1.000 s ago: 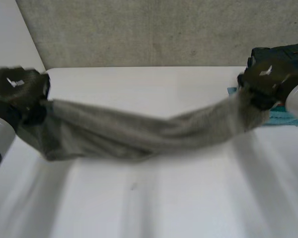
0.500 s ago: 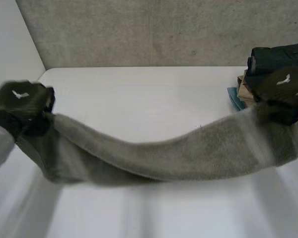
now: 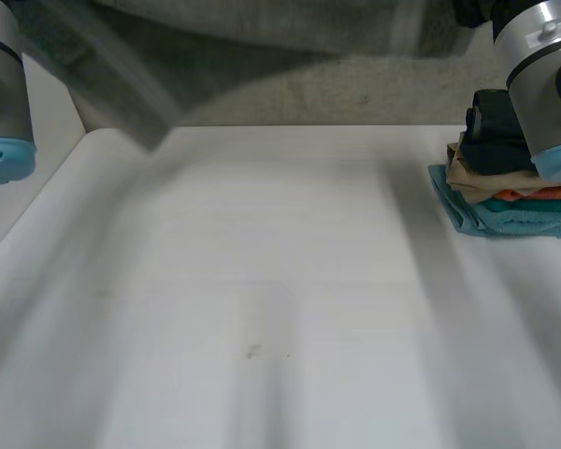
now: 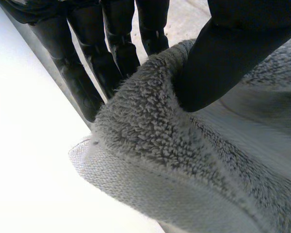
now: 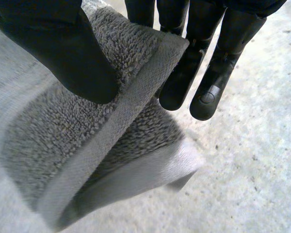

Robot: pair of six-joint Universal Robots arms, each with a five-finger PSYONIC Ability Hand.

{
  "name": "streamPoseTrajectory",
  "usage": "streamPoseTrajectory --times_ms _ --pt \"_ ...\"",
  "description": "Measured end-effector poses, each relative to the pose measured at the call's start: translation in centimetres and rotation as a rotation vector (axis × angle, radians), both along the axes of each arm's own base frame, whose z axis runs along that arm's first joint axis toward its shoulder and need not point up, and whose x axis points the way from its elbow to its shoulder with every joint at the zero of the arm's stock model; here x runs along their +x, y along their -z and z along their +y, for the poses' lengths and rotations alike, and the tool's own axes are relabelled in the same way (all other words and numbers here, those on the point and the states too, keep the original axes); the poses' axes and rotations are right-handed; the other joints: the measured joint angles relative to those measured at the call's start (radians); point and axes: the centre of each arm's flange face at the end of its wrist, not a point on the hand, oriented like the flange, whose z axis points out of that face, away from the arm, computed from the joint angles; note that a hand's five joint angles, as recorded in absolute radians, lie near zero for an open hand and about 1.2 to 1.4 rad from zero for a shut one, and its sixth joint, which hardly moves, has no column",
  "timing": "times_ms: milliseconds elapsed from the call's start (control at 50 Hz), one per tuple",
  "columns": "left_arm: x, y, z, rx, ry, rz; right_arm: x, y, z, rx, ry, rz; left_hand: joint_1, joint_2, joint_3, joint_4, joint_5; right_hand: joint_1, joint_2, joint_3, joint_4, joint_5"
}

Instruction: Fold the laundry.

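The grey fluffy terry towel (image 3: 215, 37) hangs in the air above the white desk (image 3: 280, 318), stretched across the far side of the head view between the two arms, clear of the desk surface. In the left wrist view the left hand (image 4: 223, 63) is clamped on the towel (image 4: 150, 141): its thumb presses into the plush face near a hemmed corner while the fingers (image 4: 87, 77) lie behind the cloth. In the right wrist view the right hand (image 5: 63, 53) pinches the towel (image 5: 63, 145) the same way at its flat woven hem, thumb on top and fingers (image 5: 218, 73) underneath. A stack of folded laundry (image 3: 510, 178), dark, tan, orange and teal, sits at the desk's right side, beside the right arm (image 3: 542, 84)
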Motion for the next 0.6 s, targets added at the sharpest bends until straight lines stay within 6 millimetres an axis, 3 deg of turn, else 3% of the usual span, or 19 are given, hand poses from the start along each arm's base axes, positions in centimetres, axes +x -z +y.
streamPoseTrajectory --times_ms 60,160,260,320,380,480,540,560,600 --pt "-0.2 1.0 0.2 0.025 0.009 -0.002 0.0 0.3 0.0 0.009 -0.013 -0.015 0.000 0.000 0.000 0.000 0.000 0.008 0.000 0.000 0.000 0.003" --pt "-0.3 6.3 0.7 0.180 0.034 -0.021 0.3 4.1 0.1 0.136 -0.059 0.023 0.000 0.000 0.001 0.000 0.000 0.008 0.000 0.000 0.000 0.008" --pt "0.1 14.4 2.2 0.428 0.061 -0.025 0.7 13.4 0.8 0.401 -0.112 0.136 0.000 0.001 0.001 0.000 0.000 0.008 0.000 0.000 0.000 0.010" --pt "0.3 18.5 3.5 0.556 0.069 -0.032 0.3 17.8 1.8 0.521 -0.117 0.196 0.000 0.001 0.001 0.000 0.000 0.008 0.000 0.000 0.000 0.010" --pt "0.5 21.5 4.9 0.655 0.071 -0.047 -0.2 20.9 3.1 0.607 -0.116 0.260 0.000 0.001 0.001 0.000 0.000 0.008 0.000 0.000 0.000 0.010" --pt "1.0 23.9 6.8 0.747 0.068 -0.073 -1.2 23.8 5.7 0.692 -0.112 0.363 0.000 0.001 0.001 0.000 0.000 0.008 0.000 0.000 0.000 0.012" --pt "1.2 23.8 7.8 0.756 0.067 -0.078 -1.8 24.3 6.9 0.716 -0.105 0.401 0.000 0.001 0.001 0.000 0.000 0.008 0.000 0.000 0.000 0.012" --pt "1.3 23.6 8.1 0.755 0.068 -0.078 -2.1 24.2 7.2 0.721 -0.100 0.408 0.000 0.001 0.001 0.000 0.000 -0.156 -0.228 -0.234 -0.230 -0.188" --pt "1.5 23.0 8.7 0.746 0.069 -0.077 -2.7 24.0 7.7 0.727 -0.089 0.413 0.000 0.001 0.001 0.000 0.000 -0.300 -0.405 -0.393 -0.397 -0.346"
